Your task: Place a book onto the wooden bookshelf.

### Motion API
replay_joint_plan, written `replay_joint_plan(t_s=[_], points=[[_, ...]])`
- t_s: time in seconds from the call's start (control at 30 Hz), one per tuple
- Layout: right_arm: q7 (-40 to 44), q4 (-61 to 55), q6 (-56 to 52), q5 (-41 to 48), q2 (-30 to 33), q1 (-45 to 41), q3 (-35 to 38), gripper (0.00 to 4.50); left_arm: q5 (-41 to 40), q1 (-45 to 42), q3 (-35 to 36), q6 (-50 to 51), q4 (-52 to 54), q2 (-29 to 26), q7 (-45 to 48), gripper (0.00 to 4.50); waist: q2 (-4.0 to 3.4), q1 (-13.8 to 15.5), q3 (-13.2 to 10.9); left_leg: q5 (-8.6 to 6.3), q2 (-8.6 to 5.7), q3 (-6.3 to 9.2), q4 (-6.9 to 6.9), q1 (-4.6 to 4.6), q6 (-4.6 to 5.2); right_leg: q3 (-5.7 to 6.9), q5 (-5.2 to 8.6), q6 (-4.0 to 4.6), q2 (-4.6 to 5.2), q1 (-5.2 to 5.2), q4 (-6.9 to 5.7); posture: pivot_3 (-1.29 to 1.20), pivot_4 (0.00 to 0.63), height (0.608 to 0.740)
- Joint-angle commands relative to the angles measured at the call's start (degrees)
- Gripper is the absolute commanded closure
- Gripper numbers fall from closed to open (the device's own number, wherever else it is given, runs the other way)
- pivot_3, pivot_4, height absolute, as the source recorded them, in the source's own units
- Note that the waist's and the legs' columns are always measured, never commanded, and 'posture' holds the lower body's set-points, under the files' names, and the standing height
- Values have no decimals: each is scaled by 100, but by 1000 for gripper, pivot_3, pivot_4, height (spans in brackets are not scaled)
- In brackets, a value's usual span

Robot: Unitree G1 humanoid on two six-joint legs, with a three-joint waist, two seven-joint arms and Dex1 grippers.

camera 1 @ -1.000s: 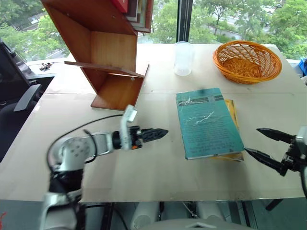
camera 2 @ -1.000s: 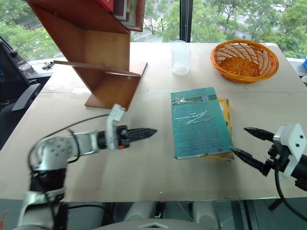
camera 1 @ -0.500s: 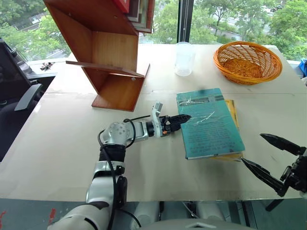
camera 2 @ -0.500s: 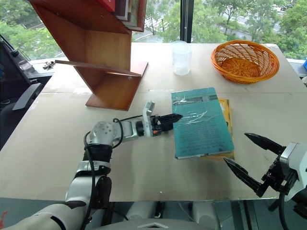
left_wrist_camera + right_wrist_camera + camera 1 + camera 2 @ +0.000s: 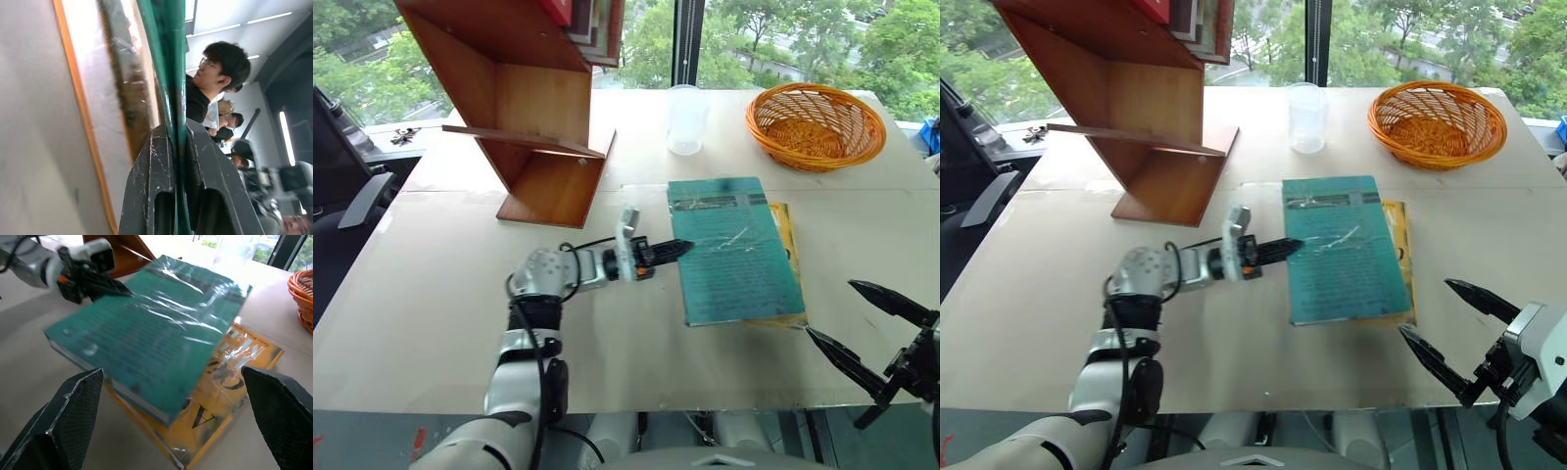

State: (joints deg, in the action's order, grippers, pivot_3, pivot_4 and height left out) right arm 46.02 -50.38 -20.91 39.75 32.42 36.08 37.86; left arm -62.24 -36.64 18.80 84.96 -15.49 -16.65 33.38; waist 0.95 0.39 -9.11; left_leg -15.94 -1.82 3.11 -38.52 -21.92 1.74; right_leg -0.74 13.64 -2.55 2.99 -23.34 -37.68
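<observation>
Green trees fill the windows behind a pale counter [image 5: 440,294]. At its far left stands the wooden bookshelf [image 5: 524,108], reddish-brown and slanted, with a few books up in its top part. Near the middle lies the book [image 5: 732,247], teal-green under a glossy clear wrap, resting on top of a yellow book [image 5: 787,235] whose edge shows along its right side. The left end effector [image 5: 672,252] reaches in level from the left, its two black fingers clamped together on the teal book's left edge; the left wrist view shows the cover pinched between them. The right end effector [image 5: 1442,335] hangs near the counter's near right edge, fingers spread wide, holding nothing. Farther back sit a clear plastic cup [image 5: 685,119] and an orange wicker basket [image 5: 816,125].
</observation>
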Motion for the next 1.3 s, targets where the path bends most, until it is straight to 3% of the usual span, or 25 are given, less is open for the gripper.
replay_joint_plan(t_s=[0.03,0.13,0.23,0.3,0.53,0.73,0.93,1.03,1.3], points=[[59,214,176,-2,126,-225,-82,0,-527,-208,501,444,604,-191,-279,4436,-2,60,1,0,0,0,0,1,0,1,0,0,1,0,0,0,150,740],[130,603,221,31,293,-670,-205,0,-322,-176,48,-37,2049,-917,136,4436,20,43,-13,1,-6,4,-1,-4,-1,4,0,0,3,0,2,0,150,740],[239,895,266,58,394,-937,-267,0,295,-369,-561,-1389,3433,-1654,1052,4436,19,66,-14,5,-5,1,5,-7,-10,-1,0,2,4,-3,8,0,150,740],[313,1016,289,98,417,-997,-247,0,863,-807,-826,-2318,3788,-2003,1391,4436,14,103,-16,6,-6,1,12,-8,-12,2,1,3,6,-2,18,0,150,740],[500,1393,387,137,462,-1238,-350,0,3707,-2385,-1769,-5884,3006,-3864,2858,4436,-5,4,-18,7,-3,-20,25,0,-12,-12,2,3,-7,1,38,0,150,740],[524,1727,411,179,668,-2028,-615,0,5562,-3149,-2365,-7810,1530,-4959,3482,4436,-4,-80,-27,-9,4,-37,31,5,17,-18,1,1,-40,-2,41,0,150,740],[495,1755,301,338,865,-2624,-759,0,6634,-3123,-2689,-8226,746,-5901,4119,4436,5,-109,-44,-16,4,-38,21,-11,30,-7,2,-4,-48,-19,25,0,150,740],[438,1756,222,400,951,-2933,-874,0,6983,-3056,-2791,-8021,624,-6055,4247,4436,16,-109,-57,-17,3,-39,18,-17,31,-6,4,-6,-47,-24,22,0,150,740],[340,1733,120,498,991,-3599,-1232,0,7363,-2338,-3016,-7541,712,-5579,4167,4436,21,-150,-61,-19,9,-42,13,-7,36,-14,5,-8,-51,-26,-4,0,150,740]])
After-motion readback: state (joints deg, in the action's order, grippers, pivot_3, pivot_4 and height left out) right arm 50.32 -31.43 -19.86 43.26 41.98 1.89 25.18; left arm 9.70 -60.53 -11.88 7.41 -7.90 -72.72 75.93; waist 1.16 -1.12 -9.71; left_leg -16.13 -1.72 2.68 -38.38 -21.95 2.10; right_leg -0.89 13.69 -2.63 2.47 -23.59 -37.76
